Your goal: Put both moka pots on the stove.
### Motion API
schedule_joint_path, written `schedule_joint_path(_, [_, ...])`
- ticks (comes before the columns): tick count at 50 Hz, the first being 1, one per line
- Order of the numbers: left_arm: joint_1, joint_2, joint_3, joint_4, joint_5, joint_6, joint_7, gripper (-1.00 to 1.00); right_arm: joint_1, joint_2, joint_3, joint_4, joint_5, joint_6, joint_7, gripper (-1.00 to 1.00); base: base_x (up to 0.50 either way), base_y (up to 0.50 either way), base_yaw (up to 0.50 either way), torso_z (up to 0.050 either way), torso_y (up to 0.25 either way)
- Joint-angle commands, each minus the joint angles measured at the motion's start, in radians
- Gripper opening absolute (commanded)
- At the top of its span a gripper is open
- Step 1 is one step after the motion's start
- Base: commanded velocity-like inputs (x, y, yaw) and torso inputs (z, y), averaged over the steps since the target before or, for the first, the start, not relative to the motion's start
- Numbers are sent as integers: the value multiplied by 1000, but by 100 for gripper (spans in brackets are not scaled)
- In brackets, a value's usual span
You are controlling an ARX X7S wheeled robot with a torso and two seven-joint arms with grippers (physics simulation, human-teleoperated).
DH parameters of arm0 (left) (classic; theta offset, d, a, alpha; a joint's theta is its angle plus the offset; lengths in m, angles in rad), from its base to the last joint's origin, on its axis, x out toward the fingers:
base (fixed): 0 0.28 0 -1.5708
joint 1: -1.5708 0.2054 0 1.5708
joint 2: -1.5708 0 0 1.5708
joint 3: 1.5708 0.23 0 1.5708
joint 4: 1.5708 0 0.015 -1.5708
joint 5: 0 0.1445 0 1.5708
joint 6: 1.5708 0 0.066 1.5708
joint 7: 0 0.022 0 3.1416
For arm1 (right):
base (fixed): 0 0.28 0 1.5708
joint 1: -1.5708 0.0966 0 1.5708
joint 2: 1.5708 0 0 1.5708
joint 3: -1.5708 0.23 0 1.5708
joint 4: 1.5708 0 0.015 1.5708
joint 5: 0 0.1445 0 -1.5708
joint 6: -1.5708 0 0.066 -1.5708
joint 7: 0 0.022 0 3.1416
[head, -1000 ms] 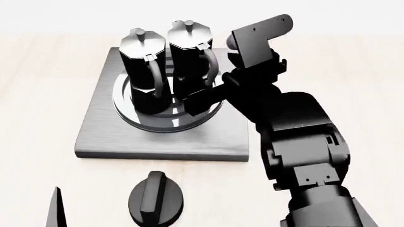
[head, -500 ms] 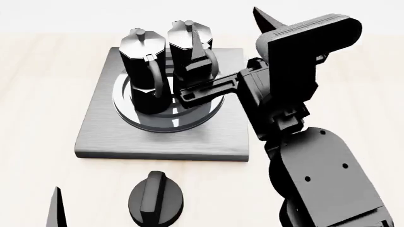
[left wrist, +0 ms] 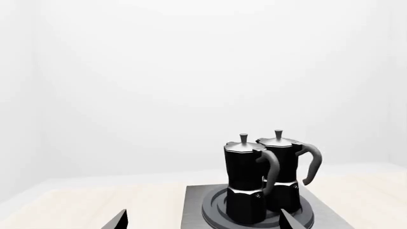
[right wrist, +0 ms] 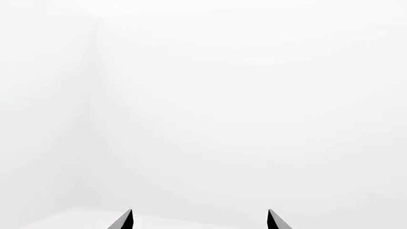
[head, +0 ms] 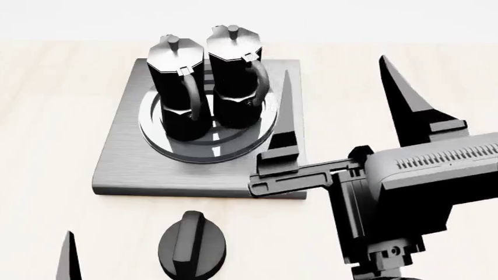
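Two black moka pots stand upright side by side on the round burner of the grey stove [head: 125, 157]: the left pot [head: 177, 93] and the right pot [head: 233, 81], handles toward me. They also show in the left wrist view, one pot [left wrist: 245, 183] in front of the other pot [left wrist: 285, 167], on the stove [left wrist: 194, 207]. My right gripper [head: 335, 67] is open and empty, raised to the right of the pots, fingers pointing away. Only one fingertip [head: 69, 259] of my left gripper shows at the bottom left; its jaws stand wide apart in the left wrist view [left wrist: 202, 220].
A squat black round knob [head: 193, 248] with a ridge sits on the light wooden table [head: 46, 116] in front of the stove. The right wrist view shows only white wall and the two fingertips [right wrist: 127, 219].
My right gripper has let go of the right pot's handle, opened and pulled back up and to the right. Both pots stay on the burner. The left arm has not moved.
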Motion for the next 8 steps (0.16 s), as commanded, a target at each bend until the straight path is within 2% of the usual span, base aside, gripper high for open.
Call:
schedule_joint_path(1, [1,0,2,-5,1,8,-1,100,-151,13,35,-68,-11,-68,47,100,0,0,0,0,0])
schedule_joint_path(8, [2,-1,3,-4,3,10,-3,100,-234,11,33,-68,-26,-126,44,100,0,0,0,0,0])
